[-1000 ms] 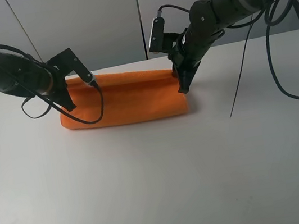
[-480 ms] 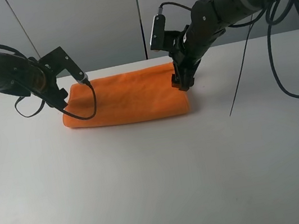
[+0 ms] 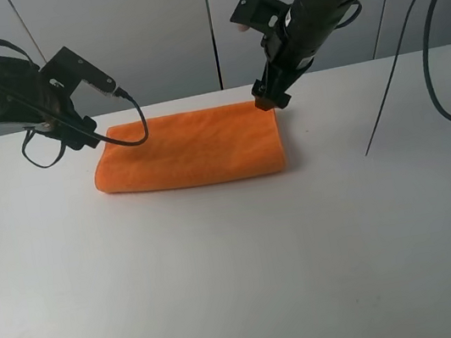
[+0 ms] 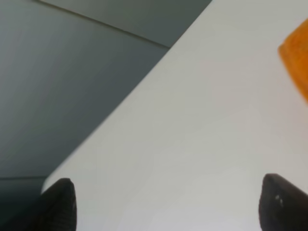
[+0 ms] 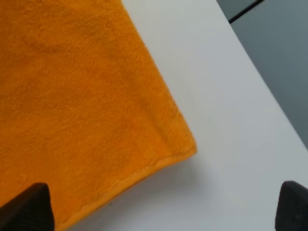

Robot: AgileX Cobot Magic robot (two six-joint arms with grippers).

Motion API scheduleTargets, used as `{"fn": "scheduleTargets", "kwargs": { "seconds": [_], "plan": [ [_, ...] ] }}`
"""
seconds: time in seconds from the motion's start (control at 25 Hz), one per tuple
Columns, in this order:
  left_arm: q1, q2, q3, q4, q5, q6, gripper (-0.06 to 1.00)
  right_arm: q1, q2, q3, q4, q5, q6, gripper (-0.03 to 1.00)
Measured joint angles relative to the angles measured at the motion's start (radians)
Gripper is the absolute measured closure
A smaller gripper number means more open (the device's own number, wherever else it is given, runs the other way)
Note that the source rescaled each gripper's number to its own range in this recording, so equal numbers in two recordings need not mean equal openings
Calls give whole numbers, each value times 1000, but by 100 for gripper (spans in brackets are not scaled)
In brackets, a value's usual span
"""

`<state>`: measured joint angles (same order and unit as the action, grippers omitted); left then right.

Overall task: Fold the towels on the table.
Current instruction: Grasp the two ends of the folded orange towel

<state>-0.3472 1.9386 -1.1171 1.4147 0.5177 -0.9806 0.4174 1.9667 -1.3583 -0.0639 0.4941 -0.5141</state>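
The towel [image 3: 188,149] lies flat on the far half of the table [image 3: 230,305], a little left of centre. It is an orange band, long from left to right, and looks already doubled over. I judge it light, soft and limp. It will sag from wherever I pinch it and will not hold a crease by itself. The nap looks grippy enough not to slide out of my pads, but the stacked layers could shift over each other. I would take it at the corners of one short end, close to the hem and through all the layers, so the edges stay matched.

My left gripper [image 4: 172,204] stands wide open and holds nothing. It hangs by the towel's far left corner, with bare table between its fingers [image 4: 60,204] and only a sliver of orange at the side of its view. My right gripper [image 5: 161,207] is just as wide and empty, poised at the far right corner. I cannot tell whether a fingertip brushes the cloth there.
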Motion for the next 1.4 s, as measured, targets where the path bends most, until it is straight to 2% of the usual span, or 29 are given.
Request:
{"fn": "scheduleTargets", "kwargs": {
  "seconds": [0.16,0.36,0.48,0.56,0.76,0.84,0.92,1.0,1.16,1.4],
  "plan": [
    [0,-46,0,-265,-67,112,-4,-46,-27,0,64,103,109,-3],
    [6,-53,0,-523,-101,237,-4,-132,-29,0,235,210,123,-3],
    [45,-53,0,-692,-114,334,-4,-146,-29,0,270,255,129,-3],
    [78,-53,0,-829,-114,445,-4,-147,-29,0,292,273,133,-3],
    [174,-53,-4,-1275,-105,816,-4,-149,-29,-2,381,277,134,-3],
    [199,-53,-19,-1415,-79,948,-4,-149,-29,-5,418,273,134,-3],
    [209,-53,-45,-1486,-45,1014,-4,-149,-29,-23,456,273,132,-3],
    [213,-53,-70,-1513,-25,1044,-4,-149,-29,-42,499,273,132,-3],
    [216,-27,-120,-1525,35,1040,-4,-149,-29,-56,577,270,132,-3],
    [216,68,-166,-1530,70,1017,-4,-149,-7,-58,599,270,132,-3]
  ]
}}
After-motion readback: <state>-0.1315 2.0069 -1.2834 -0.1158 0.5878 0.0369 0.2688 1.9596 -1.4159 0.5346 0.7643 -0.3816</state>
